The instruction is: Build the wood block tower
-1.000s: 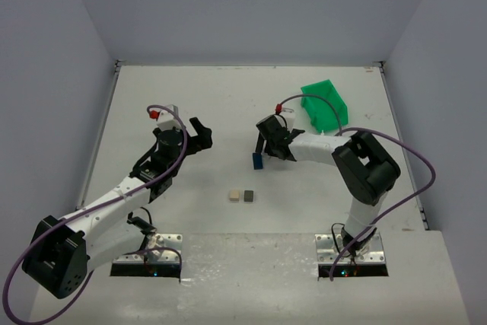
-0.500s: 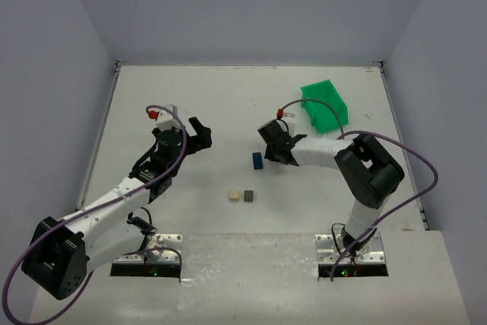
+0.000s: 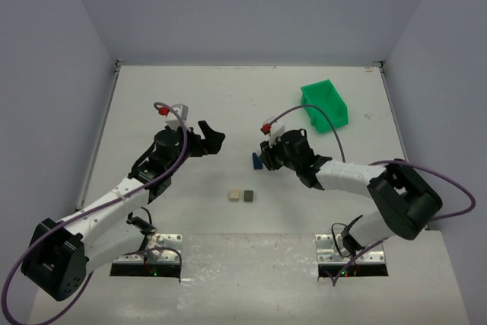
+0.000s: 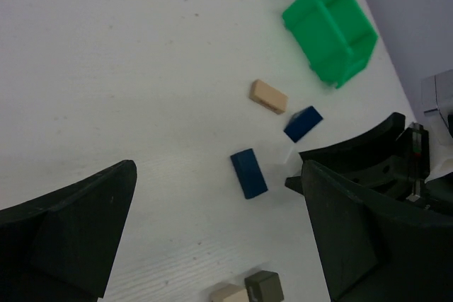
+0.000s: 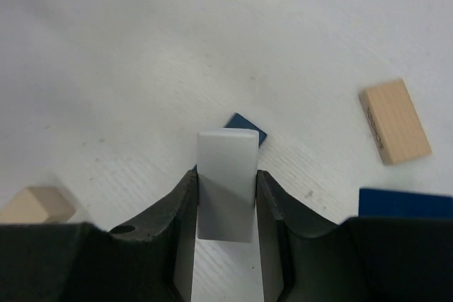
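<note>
My right gripper [image 5: 226, 199] is shut on a pale plank [image 5: 226, 160] and holds it upright just above a dark blue block [image 5: 245, 126]. In the top view this gripper [image 3: 267, 159] sits right beside that blue block [image 3: 257, 161]. A tan cube [image 3: 235, 196] and a dark grey cube [image 3: 249, 196] lie side by side with a small gap between them on the table, in front of the blue block. My left gripper [image 3: 211, 142] is open and empty, left of the blocks. Its wrist view shows the blue block [image 4: 248, 172] and both cubes [image 4: 264, 288] between its fingers [image 4: 78, 231].
A green plastic bin [image 3: 325, 104] stands at the back right. A tan plank [image 5: 394, 121] and a second dark blue piece [image 5: 405, 203] lie on the table between the bin and my right gripper; both show in the left wrist view [image 4: 268, 96].
My right arm has swung its elbow out to the right and toward the near edge, with the gripper staying by the blue block. My left gripper has shifted slightly to the right.
</note>
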You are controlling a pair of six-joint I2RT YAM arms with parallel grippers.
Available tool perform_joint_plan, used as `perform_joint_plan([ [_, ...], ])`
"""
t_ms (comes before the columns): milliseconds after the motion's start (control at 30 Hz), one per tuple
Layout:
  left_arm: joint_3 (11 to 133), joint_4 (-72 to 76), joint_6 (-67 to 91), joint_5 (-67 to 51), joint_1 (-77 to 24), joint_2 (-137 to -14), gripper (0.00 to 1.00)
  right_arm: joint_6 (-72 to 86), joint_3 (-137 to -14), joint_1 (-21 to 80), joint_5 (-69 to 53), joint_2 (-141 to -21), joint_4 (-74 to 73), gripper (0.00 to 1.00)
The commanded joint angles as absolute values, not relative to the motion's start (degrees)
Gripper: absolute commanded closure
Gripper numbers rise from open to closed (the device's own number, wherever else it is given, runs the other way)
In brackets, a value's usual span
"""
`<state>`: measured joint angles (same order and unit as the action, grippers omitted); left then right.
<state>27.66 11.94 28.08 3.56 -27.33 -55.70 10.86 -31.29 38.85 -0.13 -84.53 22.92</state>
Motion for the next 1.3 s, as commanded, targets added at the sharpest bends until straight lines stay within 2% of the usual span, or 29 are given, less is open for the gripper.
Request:
perform_joint_plan([
  [0, 28.0, 20.8, 28.7, -16.8, -27.5, -54.5, 0.00, -9.0, -26.7, 39.1, -20.1, -77.4, 39.4, 0.92],
  [133, 28.8, 21.5, 29.7, -17.2, -32.1, -55.7, 0.00, -12.1, -26.2, 39.1, -26.6, -75.8, 39.0, 0.92],
  [300, 31.2, 16.8, 29.7, -8.0, -39.8, -57.3, 0.06, -11.9, -25.2, 39.2, -26.7, -74.4, 42.6, 0.92],
  [567, 30.4, 16.9, 32.3, -6.8, -40.1, -57.7, 0.29, -10.1, -22.0, 39.2, -28.4, -70.5, 47.4, 0.92],
  [800, 31.0, 19.3, 33.7, -8.0, -40.3, -60.1, 0.43, -9.2, -21.3, 39.2, -32.0, -68.7, 47.5, 0.92],
  [967, 31.6, 20.0, 34.3, -8.5, -40.5, -61.6, 0.58, -9.1, -21.4, 39.1, -32.1, -69.1, 47.5, 0.92],
  [1167, 31.7, 20.2, 34.9, -8.8, -41.0, -62.6, 0.98, -9.1, -21.4, 39.2, -29.7, -69.7, 47.5, 0.92],
  [1267, 31.4, 19.9, 35.0, -8.6, -41.5, -62.5, 1.00, -8.4, -21.6, 39.2, -28.4, -70.0, 47.5, 0.89],
])
